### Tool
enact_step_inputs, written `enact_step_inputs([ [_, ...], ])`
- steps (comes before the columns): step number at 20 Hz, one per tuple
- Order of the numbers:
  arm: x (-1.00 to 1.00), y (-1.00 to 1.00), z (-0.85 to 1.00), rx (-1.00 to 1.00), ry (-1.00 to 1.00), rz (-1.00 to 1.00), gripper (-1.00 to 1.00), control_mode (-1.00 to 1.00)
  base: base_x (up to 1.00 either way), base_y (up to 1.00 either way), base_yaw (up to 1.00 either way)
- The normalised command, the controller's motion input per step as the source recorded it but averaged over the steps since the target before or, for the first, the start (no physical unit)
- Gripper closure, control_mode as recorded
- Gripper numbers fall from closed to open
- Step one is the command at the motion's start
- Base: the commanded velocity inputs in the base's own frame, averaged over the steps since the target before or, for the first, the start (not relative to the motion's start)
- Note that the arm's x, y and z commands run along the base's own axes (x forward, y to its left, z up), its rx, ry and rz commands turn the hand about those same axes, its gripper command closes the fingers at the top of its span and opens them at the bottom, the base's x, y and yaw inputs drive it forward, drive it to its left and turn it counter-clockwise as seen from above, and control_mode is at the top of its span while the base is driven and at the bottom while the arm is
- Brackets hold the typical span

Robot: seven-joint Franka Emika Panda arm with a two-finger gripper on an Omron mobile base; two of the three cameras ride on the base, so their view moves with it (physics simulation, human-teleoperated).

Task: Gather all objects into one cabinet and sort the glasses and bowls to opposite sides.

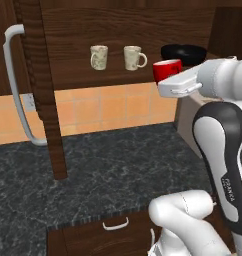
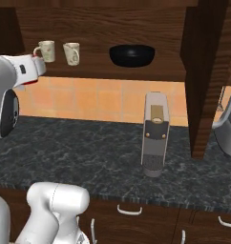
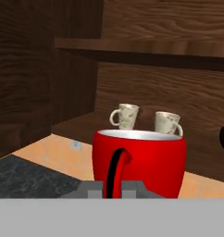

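Note:
My gripper (image 3: 113,189) is shut on the small red cup (image 3: 139,162), holding it upright by its handle. The red cup (image 1: 167,69) hangs in the air in front of the open cabinet's lower shelf (image 1: 118,75), just left of the wide black bowl (image 1: 183,52). Two cream mottled mugs (image 1: 99,57) (image 1: 134,57) stand side by side on that shelf, to the left of the cup. From the right, the mugs (image 2: 46,51) (image 2: 72,53) sit left of the bowl (image 2: 132,55). Beyond the cup, both mugs (image 3: 125,115) (image 3: 168,122) stand deeper on the shelf.
The cabinet door (image 1: 45,95) stands swung open on the left, its curved grey handle (image 1: 15,85) facing out. A grey coffee machine (image 2: 155,133) stands on the dark stone counter (image 1: 118,170) below the shelf. Drawers with small handles (image 2: 130,209) run under the counter.

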Motion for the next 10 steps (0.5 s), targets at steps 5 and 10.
enact_step_inputs([
  [5,0.03,0.03,-0.01,0.0,-0.16,-0.14,1.0,-1.0,0.0,0.0,0.0],
  [10,0.12,0.14,-0.06,0.0,-0.15,-0.13,1.0,-1.0,0.0,0.0,0.0],
])
